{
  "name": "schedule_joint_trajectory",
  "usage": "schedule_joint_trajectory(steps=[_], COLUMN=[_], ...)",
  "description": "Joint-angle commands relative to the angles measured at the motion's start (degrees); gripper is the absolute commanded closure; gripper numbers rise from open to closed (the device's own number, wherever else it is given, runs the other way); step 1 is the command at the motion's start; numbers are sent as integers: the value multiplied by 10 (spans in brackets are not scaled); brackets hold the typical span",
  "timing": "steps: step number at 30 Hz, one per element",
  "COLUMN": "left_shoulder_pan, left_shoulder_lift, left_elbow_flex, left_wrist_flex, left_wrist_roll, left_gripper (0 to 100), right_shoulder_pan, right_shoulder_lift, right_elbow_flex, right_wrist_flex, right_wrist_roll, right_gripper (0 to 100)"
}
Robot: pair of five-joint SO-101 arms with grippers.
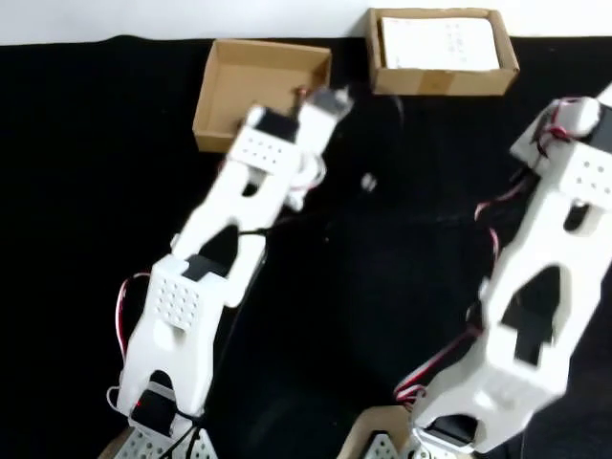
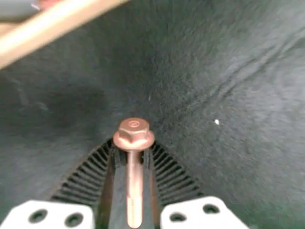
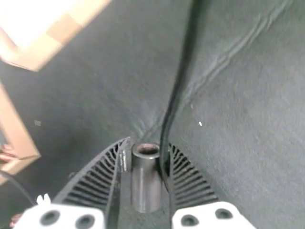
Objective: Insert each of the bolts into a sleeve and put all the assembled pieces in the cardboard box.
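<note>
A copper bolt [image 2: 134, 135] with a hex head lies lengthwise between the black fingers of my left gripper [image 2: 133, 143], which is shut on it, head pointing away from the wrist. That arm [image 1: 287, 143] stretches to the near right corner of the open cardboard box [image 1: 226, 100], whose edge [image 2: 52, 21] shows just beyond the bolt. A dark grey sleeve [image 3: 145, 179] sits in my right gripper [image 3: 145, 149], shut on it, open end facing outward above the black cloth. The right arm [image 1: 564, 191] stands at the table's right side.
A second cardboard box [image 1: 440, 81] holding a white sheet stands at the back right. A small light object [image 1: 368, 182] lies on the black cloth between the arms. A black cable [image 3: 183, 81] runs past the sleeve. Box edges [image 3: 14, 133] lie beyond the right gripper.
</note>
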Motion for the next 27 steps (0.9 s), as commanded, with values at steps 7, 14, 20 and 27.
schedule_joint_trajectory(steps=[7,14,20,27], left_shoulder_pan=[0,-35,-44,-44], left_shoulder_lift=[-188,-400,-525,-618], left_elbow_flex=[-269,-275,-193,-16], left_wrist_flex=[69,69,69,68], left_wrist_roll=[29,77,78,79], left_gripper=[992,992,992,992], right_shoulder_pan=[-115,-278,-382,-459], right_shoulder_lift=[-316,-553,-743,-895], right_elbow_flex=[260,557,884,1207], right_wrist_flex=[4,-50,-291,-712], right_wrist_roll=[109,167,274,301], right_gripper=[992,992,992,992])
